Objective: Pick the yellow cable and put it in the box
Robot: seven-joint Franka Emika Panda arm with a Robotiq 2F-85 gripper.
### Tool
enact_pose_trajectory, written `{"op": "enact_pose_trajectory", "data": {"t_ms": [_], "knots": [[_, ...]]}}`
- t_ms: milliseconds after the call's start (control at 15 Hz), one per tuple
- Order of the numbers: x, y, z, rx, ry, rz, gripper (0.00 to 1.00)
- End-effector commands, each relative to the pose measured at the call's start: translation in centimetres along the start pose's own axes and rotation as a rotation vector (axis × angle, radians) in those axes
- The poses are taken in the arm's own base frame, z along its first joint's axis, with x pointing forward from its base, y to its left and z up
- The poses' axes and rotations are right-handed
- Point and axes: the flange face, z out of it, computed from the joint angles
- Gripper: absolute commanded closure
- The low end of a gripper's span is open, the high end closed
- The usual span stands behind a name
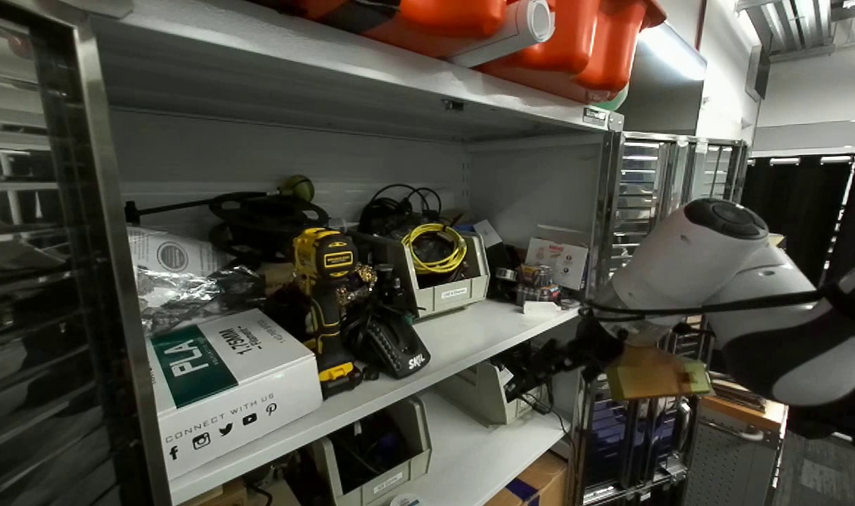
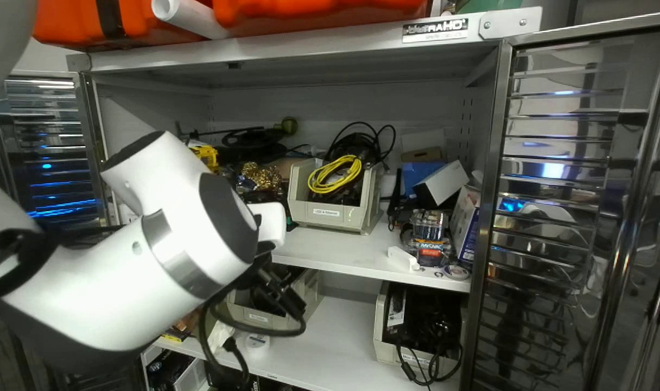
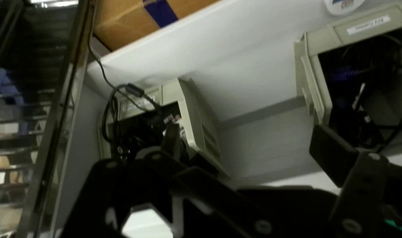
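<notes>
While the yellow cable (image 1: 438,267) sits coiled in a bin (image 1: 433,300), the fingers (image 3: 333,154) stand wide apart.

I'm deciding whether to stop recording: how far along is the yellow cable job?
Done, possibly: the yellow cable lies coiled in the beige bin on the upper shelf, which counts if that is the intended container. In hand: nothing; the wrist view shows the gripper open and empty, with the lower shelf beyond it. Left: likely nothing then; if another container is meant, picking and placing.
</notes>
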Motion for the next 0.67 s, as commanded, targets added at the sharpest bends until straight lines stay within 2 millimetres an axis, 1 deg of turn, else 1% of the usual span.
{"op": "enact_pose_trajectory", "data": {"t_ms": [0, 200, 333, 400, 467, 533, 600], "knots": [[-5.0, -0.6, 1.7, 0.039, -0.121, 0.02, 0.0], [-9.5, -2.3, 3.8, 0.041, -0.245, 0.029, 0.0], [-12.3, -3.8, 4.9, 0.046, -0.328, 0.028, 0.0], [-13.0, -5.2, 6.4, 0.067, -0.366, 0.026, 0.0], [-14.2, -5.9, 6.7, 0.097, -0.39, 0.011, 0.0], [-12.8, -5.2, 5.8, 0.052, -0.356, 0.021, 0.0], [-13.8, -6.0, 6.2, 0.067, -0.386, 0.016, 0.0]]}}
